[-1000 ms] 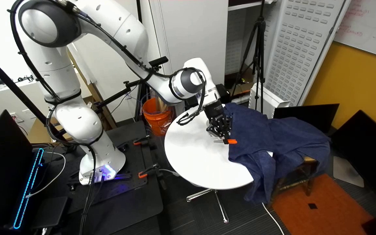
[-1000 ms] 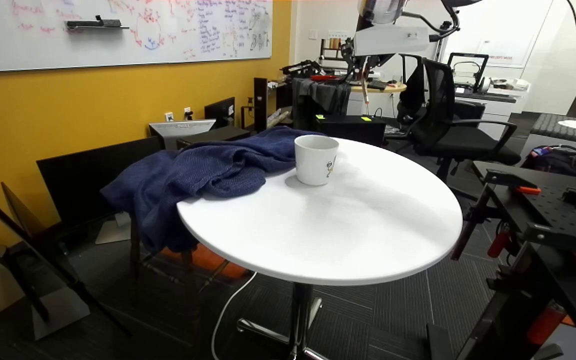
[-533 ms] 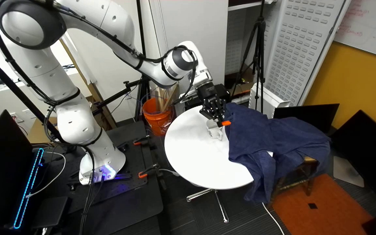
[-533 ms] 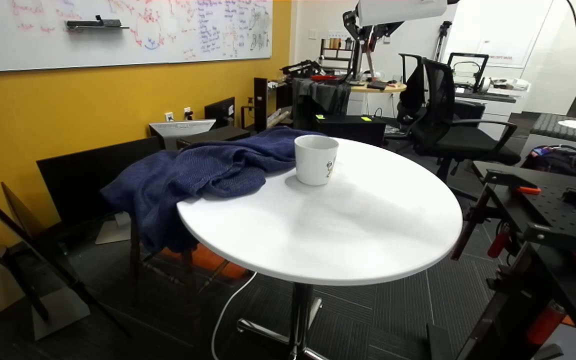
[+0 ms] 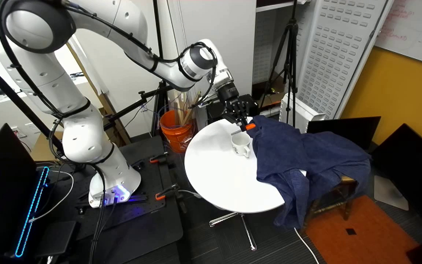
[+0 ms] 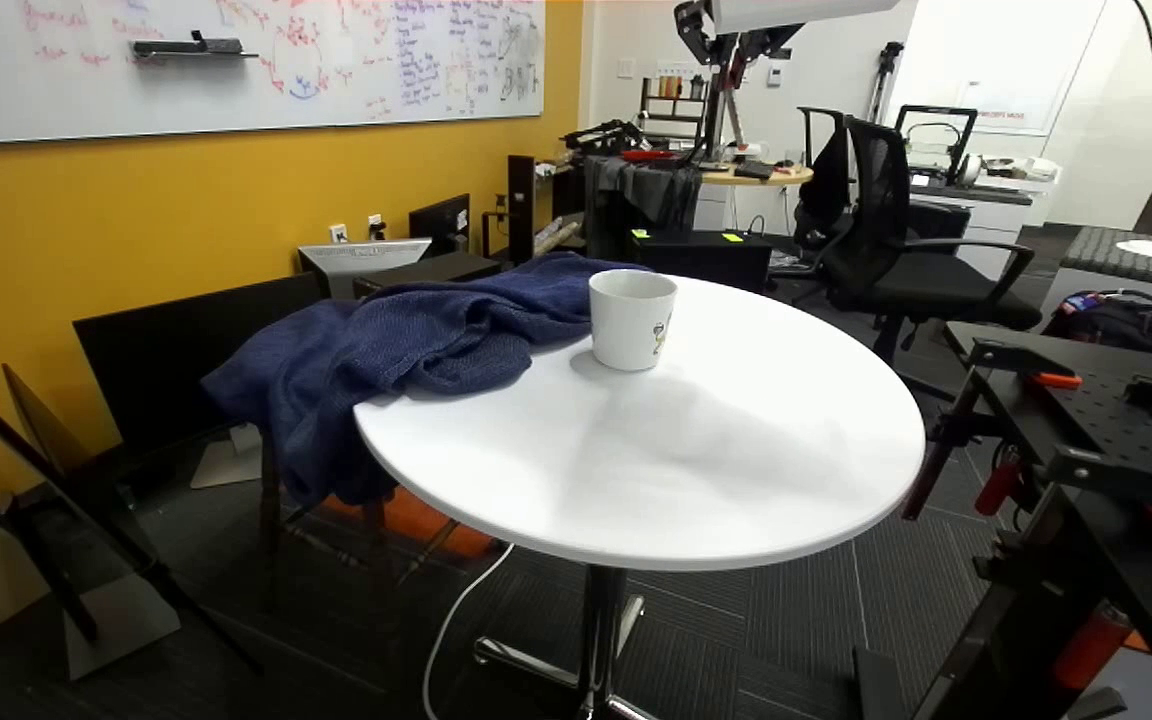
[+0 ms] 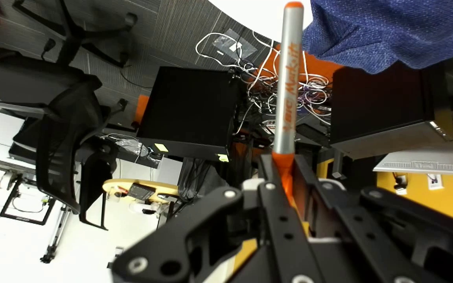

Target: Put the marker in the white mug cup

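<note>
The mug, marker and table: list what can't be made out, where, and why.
Mug: in an exterior view, its body hides the handle, and the printed figure is too small to identify.
Marker: in the wrist view, part of its held orange end is hidden by the gripper.
Table: mostly cut off by the wrist view's top edge; in both exterior views, the blue cloth hides part of its rim.
</note>
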